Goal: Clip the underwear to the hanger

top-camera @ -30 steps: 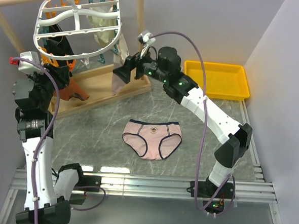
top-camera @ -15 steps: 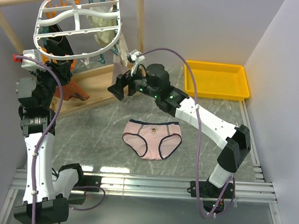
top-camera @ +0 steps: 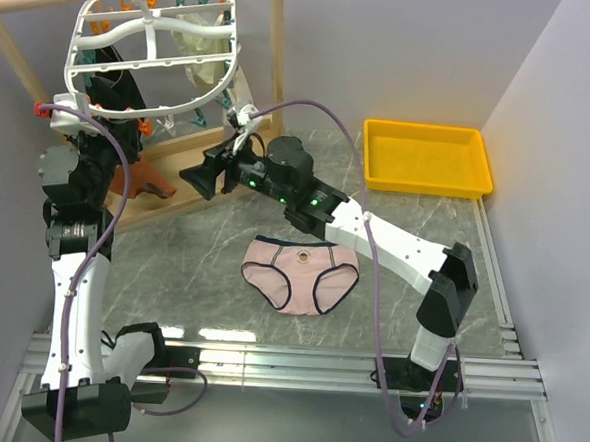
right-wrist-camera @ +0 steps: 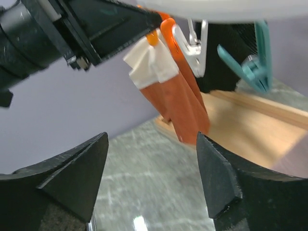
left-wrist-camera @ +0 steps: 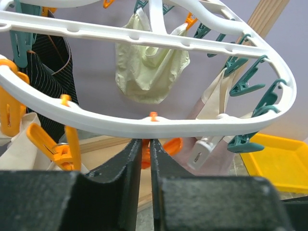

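Note:
The underwear (top-camera: 300,271), pale pink briefs with navy trim, lies flat in the middle of the table, and no gripper touches it. The hanger (top-camera: 149,62), a white oval rack with orange and teal clothespins, hangs from the wooden rod at the back left. In the left wrist view its front rim (left-wrist-camera: 144,122) runs just above my left gripper (left-wrist-camera: 146,147). My left gripper (top-camera: 120,138) is shut on an orange clothespin (left-wrist-camera: 143,153) under that rim. My right gripper (top-camera: 199,178) is open and empty, raised well above the table and aimed at that clothespin (right-wrist-camera: 166,29).
A rust-orange garment (right-wrist-camera: 178,106), a cream garment (left-wrist-camera: 149,72) and a black one (left-wrist-camera: 53,57) hang from the rack. The wooden frame's post (top-camera: 276,40) and base (top-camera: 193,170) stand behind the right gripper. A yellow tray (top-camera: 426,157) sits at the back right.
My right arm has swung left and lower, from beside the wooden post toward the left gripper. Its jaws stay open. My left arm has barely moved.

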Controlling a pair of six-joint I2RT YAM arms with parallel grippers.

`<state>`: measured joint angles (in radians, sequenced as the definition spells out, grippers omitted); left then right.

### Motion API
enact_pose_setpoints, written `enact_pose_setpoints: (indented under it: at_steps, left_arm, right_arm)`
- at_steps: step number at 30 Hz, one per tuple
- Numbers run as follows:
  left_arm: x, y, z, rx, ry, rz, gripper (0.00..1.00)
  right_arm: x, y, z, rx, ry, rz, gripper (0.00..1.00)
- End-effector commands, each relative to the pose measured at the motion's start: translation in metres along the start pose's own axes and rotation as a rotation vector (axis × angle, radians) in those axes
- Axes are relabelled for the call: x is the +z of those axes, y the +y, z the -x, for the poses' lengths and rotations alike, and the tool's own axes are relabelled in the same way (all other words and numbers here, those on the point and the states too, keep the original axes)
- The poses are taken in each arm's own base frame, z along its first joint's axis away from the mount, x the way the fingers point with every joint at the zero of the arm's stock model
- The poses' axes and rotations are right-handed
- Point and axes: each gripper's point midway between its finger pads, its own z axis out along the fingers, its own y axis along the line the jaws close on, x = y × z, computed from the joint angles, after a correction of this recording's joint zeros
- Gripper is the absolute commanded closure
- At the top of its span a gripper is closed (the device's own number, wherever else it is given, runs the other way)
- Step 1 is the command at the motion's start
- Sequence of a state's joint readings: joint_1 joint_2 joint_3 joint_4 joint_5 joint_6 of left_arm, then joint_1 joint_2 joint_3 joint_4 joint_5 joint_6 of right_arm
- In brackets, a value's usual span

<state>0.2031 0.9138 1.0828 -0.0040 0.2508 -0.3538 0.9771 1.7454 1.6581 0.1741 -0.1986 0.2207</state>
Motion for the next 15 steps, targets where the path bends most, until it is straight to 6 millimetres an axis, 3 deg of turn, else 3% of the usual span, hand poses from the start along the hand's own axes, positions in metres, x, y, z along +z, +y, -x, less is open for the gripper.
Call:
enact_pose_setpoints:
  at_steps: [1, 7, 15]
  left_arm:
    - [0.000, -0.004, 0.015, 0.018, -0.056, -0.012, 0.85]
    - [-0.001, -0.008, 0.012, 0.003, -0.039, -0.026, 1.00]
    - [-0.008, -0.011, 0.008, -0.016, -0.005, -0.028, 1.00]
  right_arm:
    - [0.017, 0.017, 0.037, 0.017, -0.138, 0.043, 0.21]
    - [0.044, 0.027, 0.038, 0.034, -0.189, 0.061, 0.41]
    - [0.053, 0.041, 0.043, -0.060, -0.246, 0.096, 0.51]
